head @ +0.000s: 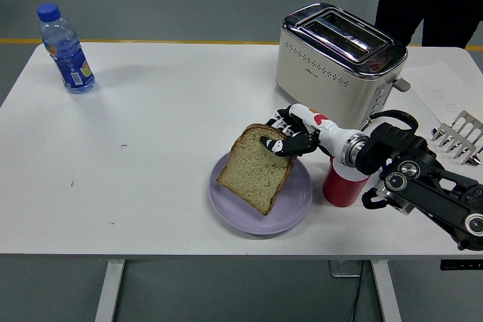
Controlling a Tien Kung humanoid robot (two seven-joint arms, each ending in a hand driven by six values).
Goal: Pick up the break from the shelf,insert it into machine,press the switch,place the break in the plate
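One porous bread slice (255, 169) pinched in right hand (296, 132) fingers (283, 143) over round lilac plate (298, 201).

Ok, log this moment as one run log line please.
phase: placing | right hand: shut on bread slice | bread: tilted, low over purple plate | toaster: slots empty | left hand: not in view
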